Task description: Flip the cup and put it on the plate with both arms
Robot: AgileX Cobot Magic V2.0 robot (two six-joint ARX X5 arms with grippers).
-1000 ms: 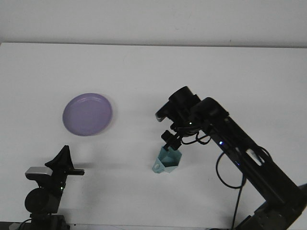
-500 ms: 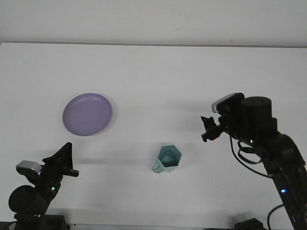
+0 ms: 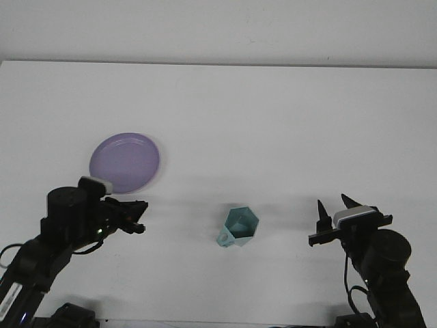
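Note:
A teal faceted cup (image 3: 240, 226) stands on the white table (image 3: 273, 123), mouth up, its handle at the lower left. The purple plate (image 3: 124, 162) lies to the left, with nothing on it. My left gripper (image 3: 141, 216) points right, below the plate and well left of the cup, open and holding nothing. At the lower right my right gripper (image 3: 333, 205) points upward, open, apart from the cup.
The table's far edge meets a pale wall (image 3: 218, 27) at the top of the view. Both arm bases sit along the table's near edge, left arm (image 3: 41, 253) and right arm (image 3: 382, 266).
The right arm let go of the cup and drew back to the lower right. The left arm rose and reached right, toward the cup. The cup and plate stayed put.

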